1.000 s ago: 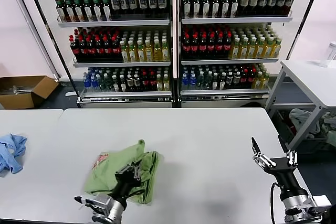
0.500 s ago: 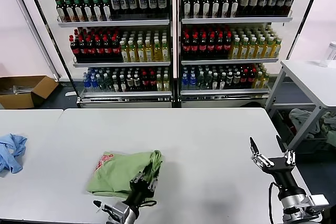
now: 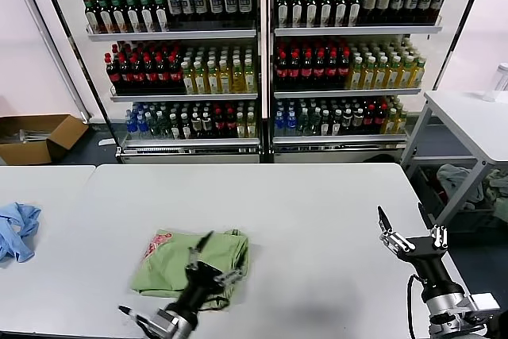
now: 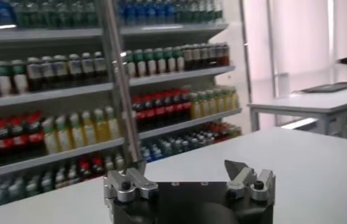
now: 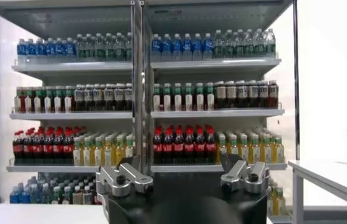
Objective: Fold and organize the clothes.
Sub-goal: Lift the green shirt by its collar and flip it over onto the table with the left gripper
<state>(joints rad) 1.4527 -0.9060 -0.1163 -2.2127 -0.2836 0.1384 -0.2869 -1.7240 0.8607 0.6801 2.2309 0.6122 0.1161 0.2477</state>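
Note:
The clothes, a light green polo shirt (image 3: 171, 263), lie folded into a compact bundle on the white table (image 3: 317, 212) near its front edge, a bit of red-and-white graphic showing at the left end. My left gripper (image 3: 216, 261) hovers over the shirt's right edge, open, with nothing between its fingers. In the left wrist view the left gripper (image 4: 185, 175) points across the bare tabletop and the shirt is out of sight. My right gripper (image 3: 409, 232) stands open above the table's front right corner; seen from its wrist, the right gripper (image 5: 182, 171) faces the shelves.
A light blue cloth (image 3: 16, 229) lies at the table's far left. Drink shelves (image 3: 262, 61) full of bottles stand behind the table. A cardboard box (image 3: 40, 136) sits on the floor at the left and a second table (image 3: 476, 121) at the right.
The left gripper laid the raised fold of the shirt down to the right, then opened and let go. The shirt now lies flatter. The right arm has barely moved.

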